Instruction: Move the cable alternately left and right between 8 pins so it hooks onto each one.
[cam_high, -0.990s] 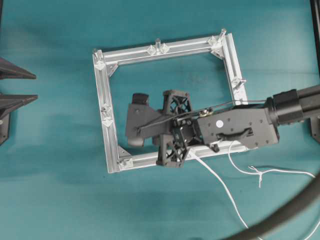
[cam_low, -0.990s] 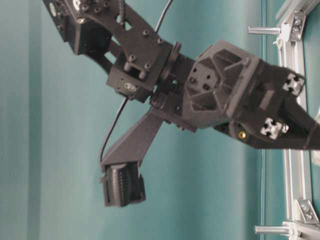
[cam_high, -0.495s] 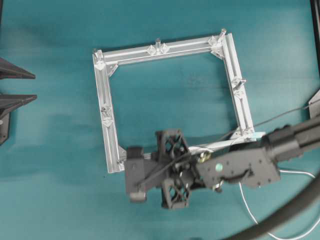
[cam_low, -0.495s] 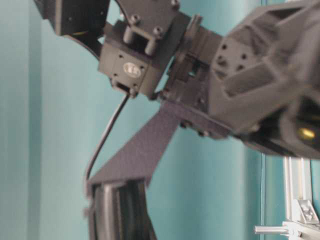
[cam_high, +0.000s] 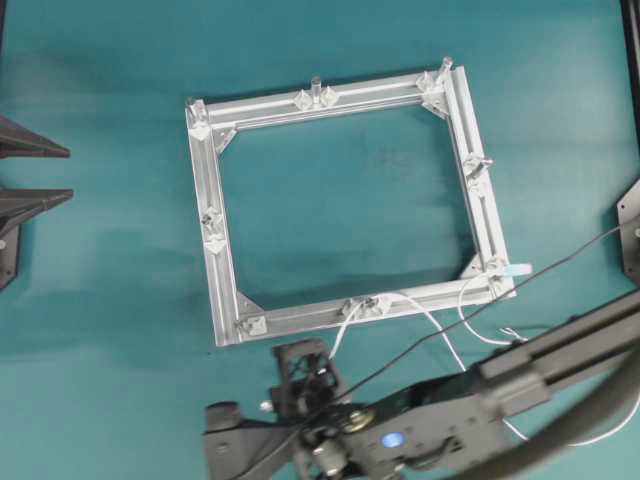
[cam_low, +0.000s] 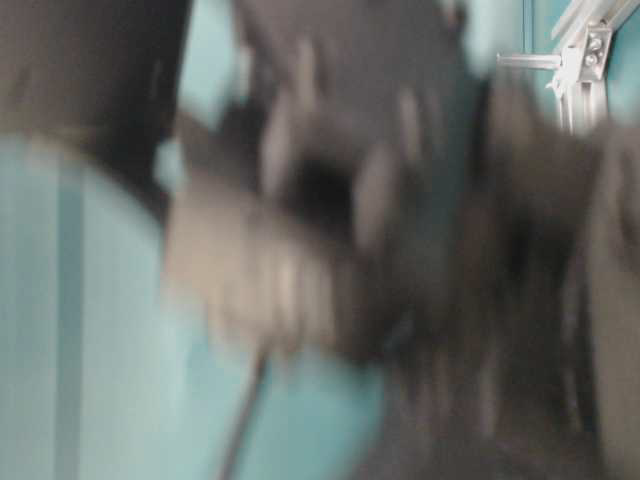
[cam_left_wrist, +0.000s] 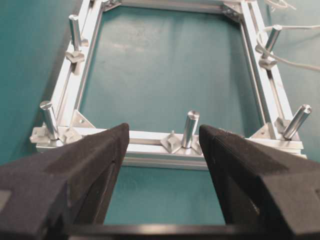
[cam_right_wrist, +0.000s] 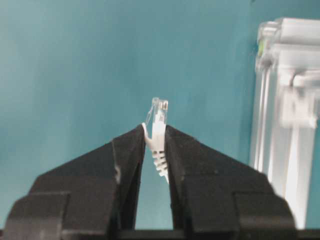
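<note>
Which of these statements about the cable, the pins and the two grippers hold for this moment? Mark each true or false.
1. The right gripper pinches the cable's plug between its fingers. True.
2. The left gripper is closed on a pin. False: its fingers stand wide apart with nothing between them; a pin on the frame only shows beyond the gap.
3. The cable reaches the pin on the frame's near rail in the overhead view. True.
4. The cable already runs across the frame's middle to the far rail. False: the inside of the frame is bare; the cable lies only along the near rail and right corner.
</note>
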